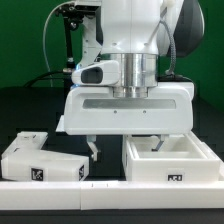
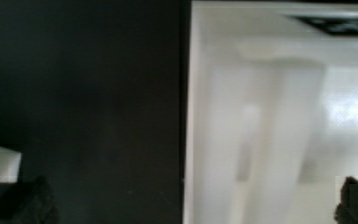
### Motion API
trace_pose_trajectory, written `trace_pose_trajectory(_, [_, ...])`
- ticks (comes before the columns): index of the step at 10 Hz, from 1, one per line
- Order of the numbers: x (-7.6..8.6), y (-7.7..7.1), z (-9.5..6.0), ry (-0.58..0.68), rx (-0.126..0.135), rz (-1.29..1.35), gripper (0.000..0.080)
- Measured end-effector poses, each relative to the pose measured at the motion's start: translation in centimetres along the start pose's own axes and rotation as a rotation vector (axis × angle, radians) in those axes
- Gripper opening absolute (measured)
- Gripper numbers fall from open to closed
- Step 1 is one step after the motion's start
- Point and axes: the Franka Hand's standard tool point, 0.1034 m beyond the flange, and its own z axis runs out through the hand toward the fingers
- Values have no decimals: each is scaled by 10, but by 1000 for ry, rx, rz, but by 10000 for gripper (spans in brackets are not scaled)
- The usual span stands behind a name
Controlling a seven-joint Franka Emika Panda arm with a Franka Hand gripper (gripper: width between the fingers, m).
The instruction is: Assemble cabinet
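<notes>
Exterior view: gripper (image 1: 125,146) low over black table (image 1: 108,170), fingers (image 1: 92,150) spread wide apart, clamped on nothing. Open white box (image 1: 172,160) on the exterior view's right, one side wall under the gap between the fingers; white tagged block (image 1: 40,160) lying on the exterior view's left, apart from the box. Wrist view: same box (image 2: 265,120) beside bare table (image 2: 87,100), fingers (image 2: 16,205) far apart
</notes>
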Motion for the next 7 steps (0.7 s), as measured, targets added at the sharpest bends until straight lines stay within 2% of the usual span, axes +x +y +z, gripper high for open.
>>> trace_pose_trajectory(2, [0,0,0,-1,0,0,796])
trace_pose_trajectory(3, [0,0,0,-1,0,0,702])
trace_pose_trajectory(4, [0,0,0,-1,0,0,520])
trace_pose_trajectory(5, [0,0,0,-1,0,0,520])
trace_pose_trajectory(6, [-1,0,1,-1,0,0,387])
trace_pose_trajectory(7, [-1,0,1,-2,0,0,203])
